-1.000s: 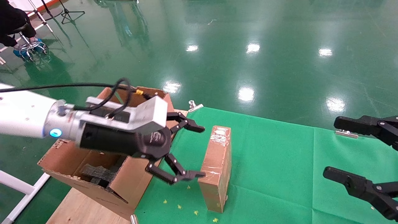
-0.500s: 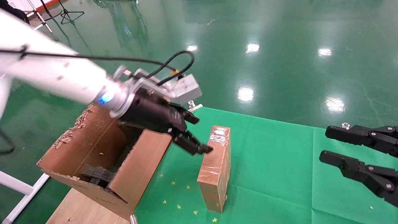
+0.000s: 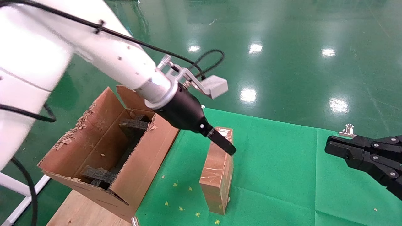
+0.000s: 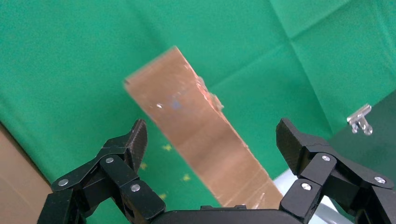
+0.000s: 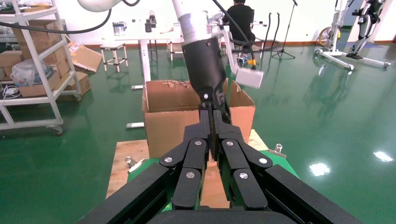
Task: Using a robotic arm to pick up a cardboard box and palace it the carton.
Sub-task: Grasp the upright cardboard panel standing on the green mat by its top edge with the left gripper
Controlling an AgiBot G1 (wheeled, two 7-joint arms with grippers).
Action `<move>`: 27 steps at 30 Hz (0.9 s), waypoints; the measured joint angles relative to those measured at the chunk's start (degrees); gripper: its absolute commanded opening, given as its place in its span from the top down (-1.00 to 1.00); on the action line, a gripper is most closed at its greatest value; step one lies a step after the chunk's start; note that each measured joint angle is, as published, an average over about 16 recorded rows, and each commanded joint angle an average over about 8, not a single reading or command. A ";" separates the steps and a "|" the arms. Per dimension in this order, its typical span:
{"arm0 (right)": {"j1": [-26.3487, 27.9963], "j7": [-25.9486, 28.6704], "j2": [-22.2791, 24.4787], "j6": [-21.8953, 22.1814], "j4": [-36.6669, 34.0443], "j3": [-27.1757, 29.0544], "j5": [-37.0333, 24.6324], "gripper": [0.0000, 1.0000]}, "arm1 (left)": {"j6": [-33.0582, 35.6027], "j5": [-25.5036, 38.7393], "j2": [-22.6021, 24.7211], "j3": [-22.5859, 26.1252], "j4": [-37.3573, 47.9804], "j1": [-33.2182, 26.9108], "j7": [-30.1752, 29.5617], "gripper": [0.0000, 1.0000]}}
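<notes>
The head camera looks forward and down from above the near table edge. The left wrist camera faces steeply down, close over the cardboard box (image 4: 196, 135) on the green cloth (image 4: 70, 56). The right wrist camera looks level across the table from its right edge toward the carton (image 5: 163, 112). All three views show the box.

The robotic arm (image 3: 103, 53) is white with a silver wrist, black cable, grey camera block (image 3: 215, 86) and black linkage hand (image 3: 221, 142).

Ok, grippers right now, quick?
Left gripper: open, above the box, holding nothing.
Right gripper: shut, empty, parked at the right.
</notes>
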 measured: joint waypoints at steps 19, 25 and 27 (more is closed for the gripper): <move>-0.01 0.00 0.01 0.01 -0.01 0.00 0.01 -0.93 | -1.35 -2.44 5.89 10.97 6.30 -1.71 -2.86 -0.37; -0.02 0.00 0.01 0.02 -0.01 0.00 0.02 -1.00 | -1.41 -2.46 5.98 11.17 6.47 -1.74 -2.79 1.00; -0.02 0.00 0.01 0.02 -0.01 0.00 0.02 -1.00 | -1.40 -2.45 5.94 11.10 6.40 -1.72 -2.79 1.00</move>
